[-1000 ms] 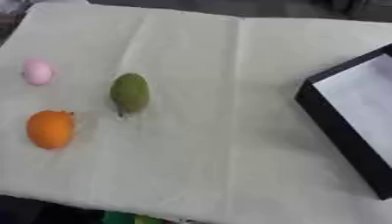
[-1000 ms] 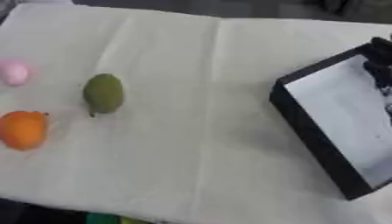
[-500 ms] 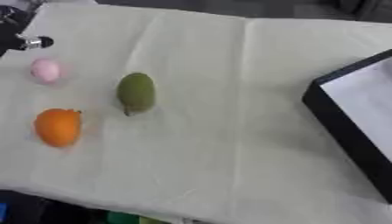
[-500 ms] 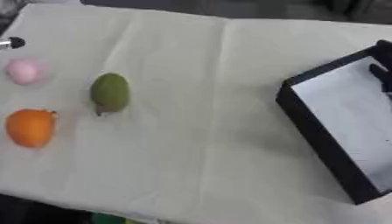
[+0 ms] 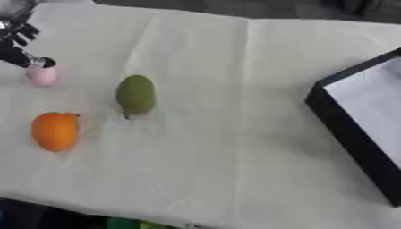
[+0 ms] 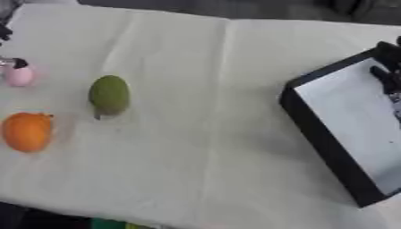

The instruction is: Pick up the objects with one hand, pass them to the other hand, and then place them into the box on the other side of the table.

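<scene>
My left hand (image 5: 17, 42) is above the pink ball (image 5: 41, 75), not yet holding it. Next I'd reach down, close, lift, and pass it to my right hand (image 6: 387, 76), fingers unclear, over the black box (image 6: 329, 134).

the green fruit (image 6: 109, 94) lies on a cream cloth (image 6: 203, 147), long axis pointing away from the camera, stem end nearest the near edge. left of the green fruit and nearer the camera lies an orange fruit (image 6: 26, 132), apart from it. left of the green fruit and farther back sits a small pink object (image 6: 17, 76). a dark fingertip of the left hand (image 6: 15, 63) hovers above the pink object at the view's left edge. well to the right of the green fruit stands a black box (image 6: 317, 142) with a white floor, set askew. the right hand (image 6: 388, 71) shows dark over the far corner of the box.
</scene>
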You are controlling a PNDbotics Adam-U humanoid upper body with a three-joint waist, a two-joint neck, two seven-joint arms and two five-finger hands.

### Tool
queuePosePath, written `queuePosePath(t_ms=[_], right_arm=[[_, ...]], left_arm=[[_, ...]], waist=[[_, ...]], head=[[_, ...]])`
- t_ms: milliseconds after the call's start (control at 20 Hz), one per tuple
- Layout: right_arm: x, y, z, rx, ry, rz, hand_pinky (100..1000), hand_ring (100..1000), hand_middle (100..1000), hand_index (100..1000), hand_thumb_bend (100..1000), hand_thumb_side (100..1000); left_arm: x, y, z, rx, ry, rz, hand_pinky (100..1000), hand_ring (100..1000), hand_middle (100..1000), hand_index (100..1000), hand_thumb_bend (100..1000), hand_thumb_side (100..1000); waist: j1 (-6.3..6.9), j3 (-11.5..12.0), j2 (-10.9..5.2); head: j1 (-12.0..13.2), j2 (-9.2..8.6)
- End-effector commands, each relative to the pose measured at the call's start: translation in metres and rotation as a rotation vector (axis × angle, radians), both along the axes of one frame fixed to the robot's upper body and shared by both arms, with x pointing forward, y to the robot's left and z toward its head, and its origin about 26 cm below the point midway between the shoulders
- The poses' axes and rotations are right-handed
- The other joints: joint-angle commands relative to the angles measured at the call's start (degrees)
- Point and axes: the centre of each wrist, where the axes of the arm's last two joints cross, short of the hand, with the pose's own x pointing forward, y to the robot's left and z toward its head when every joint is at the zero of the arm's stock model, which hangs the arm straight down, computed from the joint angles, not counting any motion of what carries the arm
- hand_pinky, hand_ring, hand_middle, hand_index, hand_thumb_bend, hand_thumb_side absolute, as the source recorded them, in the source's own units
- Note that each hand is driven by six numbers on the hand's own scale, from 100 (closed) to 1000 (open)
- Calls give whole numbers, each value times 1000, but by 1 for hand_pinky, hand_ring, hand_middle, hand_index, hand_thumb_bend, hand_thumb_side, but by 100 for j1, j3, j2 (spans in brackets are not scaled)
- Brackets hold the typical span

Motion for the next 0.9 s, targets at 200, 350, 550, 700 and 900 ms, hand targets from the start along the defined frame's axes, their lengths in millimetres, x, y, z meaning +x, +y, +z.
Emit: queuePosePath(t_ms=[200, 350, 550, 700, 900], right_arm=[[0, 2, 12, -46, -25, 22, 1000, 1000, 920, 1000, 100, 386], [1, 3, 12, -48, -23, 31, 1000, 1000, 918, 1000, 100, 388], [1, 4, 11, -53, -18, 35, 1000, 1000, 917, 1000, 100, 393], [1, 5, 11, -56, -15, 37, 1000, 1000, 916, 1000, 100, 395], [1, 5, 10, -57, -14, 38, 1000, 1000, 914, 1000, 100, 397]], left_arm=[[-1, 6, 14, 27, 33, 69, 925, 863, 819, 886, 540, 268], [-1, 4, 8, 81, 40, 127, 927, 868, 823, 896, 550, 231], [-1, 4, 8, 109, -8, 220, 922, 866, 816, 890, 516, 148], [-1, 7, 4, 124, -10, 272, 913, 862, 812, 877, 489, 119], [-2, 10, -8, 135, 19, 307, 913, 864, 814, 856, 463, 100]], waist=[[9, -8, -114], [-6, -18, -107], [-15, -18, -88], [-13, -18, -80], [-22, -30, -66]], head=[[-73, -14], [-80, -22], [-82, -39], [-79, -34], [-56, -44]])
